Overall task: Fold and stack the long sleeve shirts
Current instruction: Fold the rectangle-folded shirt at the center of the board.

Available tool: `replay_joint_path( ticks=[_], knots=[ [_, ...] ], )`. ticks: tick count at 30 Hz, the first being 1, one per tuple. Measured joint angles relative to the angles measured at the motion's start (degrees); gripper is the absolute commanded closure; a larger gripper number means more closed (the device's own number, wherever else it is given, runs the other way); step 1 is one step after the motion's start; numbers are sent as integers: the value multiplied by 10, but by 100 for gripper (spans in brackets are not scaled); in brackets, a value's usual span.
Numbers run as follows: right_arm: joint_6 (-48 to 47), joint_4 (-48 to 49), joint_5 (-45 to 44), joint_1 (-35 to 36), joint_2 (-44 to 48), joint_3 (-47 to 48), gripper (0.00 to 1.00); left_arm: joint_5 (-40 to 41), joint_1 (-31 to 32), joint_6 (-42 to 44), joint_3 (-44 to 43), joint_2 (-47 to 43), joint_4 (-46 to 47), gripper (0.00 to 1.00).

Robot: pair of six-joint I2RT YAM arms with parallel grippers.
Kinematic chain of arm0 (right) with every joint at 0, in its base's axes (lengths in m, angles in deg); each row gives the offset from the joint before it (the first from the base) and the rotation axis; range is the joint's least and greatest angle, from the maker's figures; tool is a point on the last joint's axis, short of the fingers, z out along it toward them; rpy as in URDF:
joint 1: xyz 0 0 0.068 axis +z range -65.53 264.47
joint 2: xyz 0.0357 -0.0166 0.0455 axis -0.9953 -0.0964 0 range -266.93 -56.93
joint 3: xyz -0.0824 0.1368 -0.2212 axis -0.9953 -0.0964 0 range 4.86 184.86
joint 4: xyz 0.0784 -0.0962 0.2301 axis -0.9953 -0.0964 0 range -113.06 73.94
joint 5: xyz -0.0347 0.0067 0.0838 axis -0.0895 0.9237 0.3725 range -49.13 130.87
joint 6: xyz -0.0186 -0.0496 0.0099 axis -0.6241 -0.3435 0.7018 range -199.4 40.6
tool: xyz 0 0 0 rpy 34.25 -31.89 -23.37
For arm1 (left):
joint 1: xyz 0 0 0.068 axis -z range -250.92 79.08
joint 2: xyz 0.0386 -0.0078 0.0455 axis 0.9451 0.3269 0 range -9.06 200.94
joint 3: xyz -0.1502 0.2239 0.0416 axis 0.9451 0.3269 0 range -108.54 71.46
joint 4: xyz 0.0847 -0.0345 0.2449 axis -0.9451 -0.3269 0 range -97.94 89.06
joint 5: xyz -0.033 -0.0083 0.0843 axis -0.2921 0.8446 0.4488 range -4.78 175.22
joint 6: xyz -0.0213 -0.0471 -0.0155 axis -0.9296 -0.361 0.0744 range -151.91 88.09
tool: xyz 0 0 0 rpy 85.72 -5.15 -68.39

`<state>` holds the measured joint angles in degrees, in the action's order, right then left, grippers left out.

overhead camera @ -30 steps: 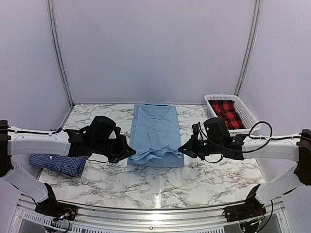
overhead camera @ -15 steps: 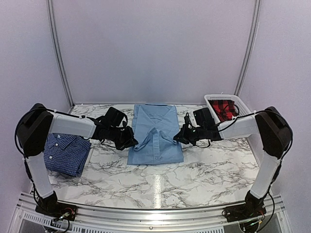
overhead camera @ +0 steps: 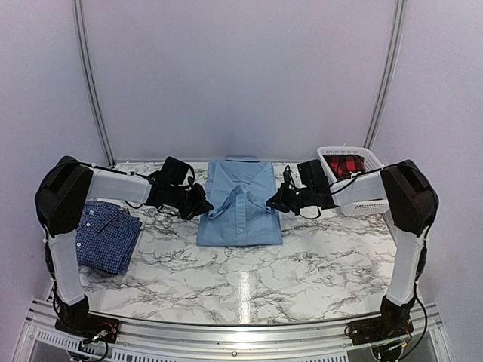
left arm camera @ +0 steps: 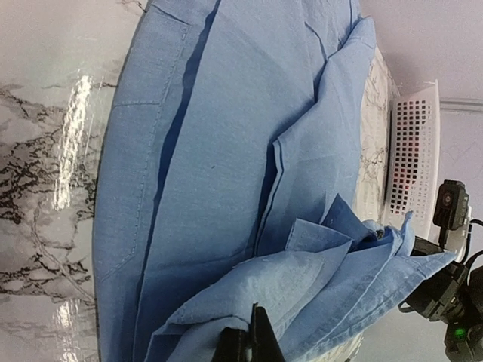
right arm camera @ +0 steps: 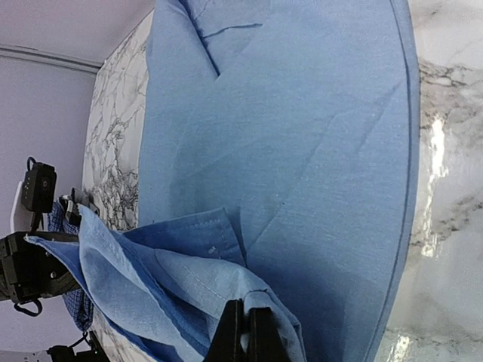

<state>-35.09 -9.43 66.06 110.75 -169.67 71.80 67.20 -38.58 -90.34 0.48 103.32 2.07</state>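
The left fingers (left arm camera: 260,343) and right fingers (right arm camera: 234,335) each pinched the raised hem of the light blue shirt (overhead camera: 245,222) at the tabletop's (overhead camera: 302,271) far middle. The checked shirt (overhead camera: 106,234) lay by the left edge. The far-right-corner basket (overhead camera: 370,205) held red plaid cloth (overhead camera: 346,164).

Pale lilac walls (overhead camera: 241,75) with two metal uprights (overhead camera: 90,83) enclose a glossy marble-patterned table (overhead camera: 302,279).

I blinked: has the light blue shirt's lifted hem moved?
Yes. The hem of the light blue shirt went toward the back wall, now level with the white basket.
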Motion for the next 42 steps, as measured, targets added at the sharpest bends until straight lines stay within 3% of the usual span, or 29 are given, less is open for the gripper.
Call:
replay_joint_path(
  ticks=[7,25,27,28,32,35,39,42],
  knots=[
    [-9,-3,5,-10,-30,38,100,-13,-14,0,-10,35,7,100],
    [-3,2,0,-18,-33,22,100,-32,-16,16,-49,50,7,98],
    [-2,3,-1,-18,-33,22,99,-32,-16,20,-52,50,7,91],
    [-2,3,-2,-18,-33,22,94,-32,-16,21,-52,50,7,82],
    [2,7,-7,-18,-30,17,69,-29,-17,29,-54,50,5,61],
    [-1,6,-17,-18,-15,1,58,-25,-19,39,-57,50,3,47],
    [-5,2,-37,-19,26,-17,51,-16,-27,54,-58,48,0,32],
    [-12,2,-53,-19,60,-23,51,-9,-34,68,-58,42,-3,28]
  ],
)
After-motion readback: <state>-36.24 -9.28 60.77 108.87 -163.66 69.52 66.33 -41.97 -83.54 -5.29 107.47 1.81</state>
